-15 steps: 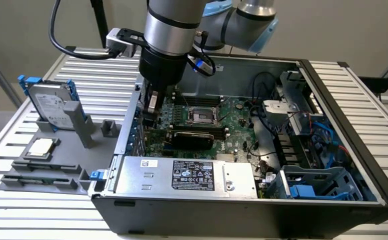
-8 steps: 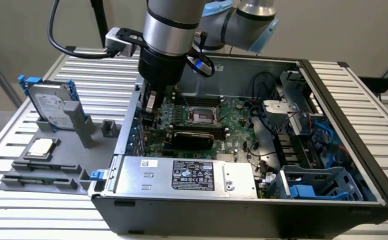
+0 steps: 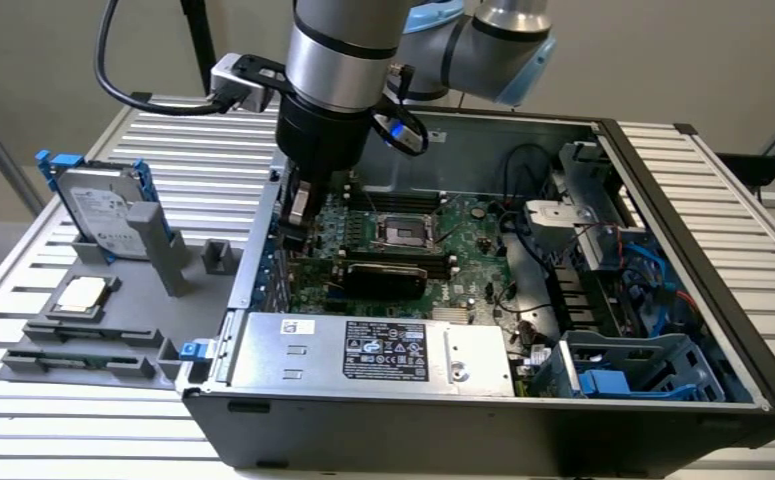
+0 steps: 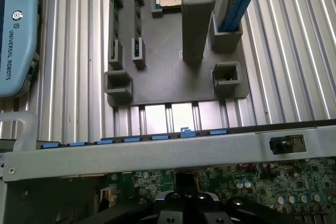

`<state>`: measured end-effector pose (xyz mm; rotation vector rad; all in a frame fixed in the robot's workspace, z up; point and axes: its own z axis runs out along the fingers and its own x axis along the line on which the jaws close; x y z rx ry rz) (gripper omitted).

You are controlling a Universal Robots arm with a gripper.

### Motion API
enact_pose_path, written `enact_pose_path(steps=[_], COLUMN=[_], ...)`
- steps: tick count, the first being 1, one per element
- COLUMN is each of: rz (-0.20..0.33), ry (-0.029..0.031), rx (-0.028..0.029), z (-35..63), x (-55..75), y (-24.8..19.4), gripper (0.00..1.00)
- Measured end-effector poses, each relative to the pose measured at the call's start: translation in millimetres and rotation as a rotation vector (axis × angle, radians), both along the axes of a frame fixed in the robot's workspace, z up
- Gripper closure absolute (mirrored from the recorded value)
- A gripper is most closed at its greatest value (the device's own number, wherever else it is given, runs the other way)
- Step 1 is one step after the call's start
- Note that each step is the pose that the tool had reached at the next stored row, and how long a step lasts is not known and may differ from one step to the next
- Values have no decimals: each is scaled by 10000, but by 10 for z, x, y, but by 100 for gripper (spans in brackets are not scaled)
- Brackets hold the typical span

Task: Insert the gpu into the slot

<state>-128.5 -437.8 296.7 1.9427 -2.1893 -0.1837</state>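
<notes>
My gripper [image 3: 296, 230] reaches down into the open computer case at the exterior view's left end of the green motherboard [image 3: 474, 225], close to the case's rear wall. Its fingers are shut. In the wrist view the gripper [image 4: 185, 195] hovers over the board just inside the grey rear wall [image 4: 157, 150], with a narrow dark shape ahead of its tips that I cannot identify. The gpu [image 3: 380, 277], a flat black card, lies across the board, to the exterior view's right of the fingers and apart from them. The slot is hidden.
A silver labelled power-supply box [image 3: 374, 350] fills the case's near side. The CPU socket [image 3: 401, 232] and black memory slots sit behind the card. A blue drive cage [image 3: 627, 370] is at the right. Outside stands a grey parts fixture [image 4: 168, 72] with a hard drive [image 3: 100, 210]. A teach pendant [image 4: 16, 35] lies nearby.
</notes>
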Motion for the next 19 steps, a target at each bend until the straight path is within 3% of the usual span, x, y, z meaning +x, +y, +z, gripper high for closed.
enact_pose_path(steps=[19], rz=[-18], ry=[4], rx=[0], z=[0], x=[24], y=[33], gripper=[89])
